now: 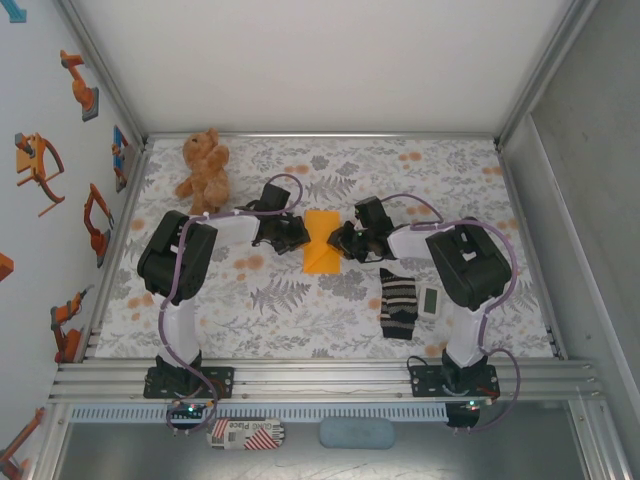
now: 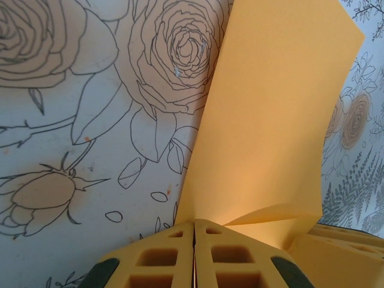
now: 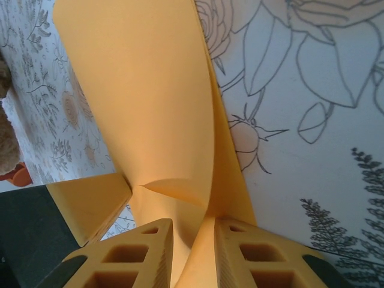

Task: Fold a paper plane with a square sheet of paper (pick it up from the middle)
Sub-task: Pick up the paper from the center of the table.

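The square sheet of paper [image 1: 322,242], bright orange-yellow, is bent into a narrow strip at the table's middle between my two grippers. My left gripper [image 1: 300,238] is shut on its left edge. In the left wrist view the yellow fingertips [image 2: 180,240] meet with the paper [image 2: 276,120] rising from them. My right gripper [image 1: 341,243] is at the sheet's right side. In the right wrist view its jaws [image 3: 193,231] stand slightly apart, with a fold of the paper [image 3: 144,102] running between them and lying against the right finger [image 3: 252,252].
A brown teddy bear [image 1: 205,165] sits at the back left. A striped black-and-white sock [image 1: 398,303] and a small white device [image 1: 430,301] lie at the front right, beside the right arm. The floral tablecloth [image 1: 300,310] covers the table.
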Tool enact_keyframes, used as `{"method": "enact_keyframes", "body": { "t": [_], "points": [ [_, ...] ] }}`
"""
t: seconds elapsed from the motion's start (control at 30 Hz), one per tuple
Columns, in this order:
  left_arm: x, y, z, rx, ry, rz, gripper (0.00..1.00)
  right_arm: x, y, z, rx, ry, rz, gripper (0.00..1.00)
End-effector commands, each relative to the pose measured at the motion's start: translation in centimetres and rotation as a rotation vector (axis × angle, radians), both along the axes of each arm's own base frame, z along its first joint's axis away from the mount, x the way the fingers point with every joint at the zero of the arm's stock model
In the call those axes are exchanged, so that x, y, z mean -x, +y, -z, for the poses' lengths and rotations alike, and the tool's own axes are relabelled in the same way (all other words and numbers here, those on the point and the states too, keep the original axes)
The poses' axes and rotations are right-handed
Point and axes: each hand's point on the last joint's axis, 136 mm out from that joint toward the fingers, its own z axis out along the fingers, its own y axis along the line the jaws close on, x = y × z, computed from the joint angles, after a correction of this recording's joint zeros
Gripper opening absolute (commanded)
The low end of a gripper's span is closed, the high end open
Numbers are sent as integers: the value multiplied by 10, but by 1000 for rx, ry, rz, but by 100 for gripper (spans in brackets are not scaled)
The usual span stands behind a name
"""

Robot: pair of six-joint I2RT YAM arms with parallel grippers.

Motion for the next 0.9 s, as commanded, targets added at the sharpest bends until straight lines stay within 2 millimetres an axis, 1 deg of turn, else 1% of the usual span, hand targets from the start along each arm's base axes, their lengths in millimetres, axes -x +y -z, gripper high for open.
{"method": "enact_keyframes", "body": {
  "t": [0.0, 0.17, 0.3, 0.37, 0.47, 0.53, 0.6, 0.67, 0.8, 0.87],
  "points": [
    [13, 10, 19, -52, 51, -4, 8, -7, 10, -6, -30, -24, -11, 22],
    [11, 11, 16, -53, 47, -1, 8, -10, 12, -7, -37, -41, -13, 17],
    [4, 12, 7, -45, 30, -4, 8, -11, 13, -4, -35, -45, -17, 12],
    [0, 12, -1, -40, 12, -4, 8, -13, 13, -4, -37, -55, -16, 7],
    [-8, 16, -17, -31, -25, -23, 9, -17, 14, -11, -37, -88, -19, 0],
    [-15, 23, -31, -27, -56, -53, 14, -22, 14, -19, -32, -125, -26, 0],
    [-20, 34, -48, -21, -96, -93, 19, -26, 14, -34, -29, -184, -40, 0],
    [-22, 46, -64, -16, -135, -135, 26, -30, 14, -53, -29, -251, -57, 0],
    [-16, 72, -103, 16, -224, -219, 43, -35, 18, -103, -74, -396, -104, 0],
    [-11, 78, -124, 60, -271, -252, 53, -35, 22, -130, -119, -464, -135, 0]
  ]
}}
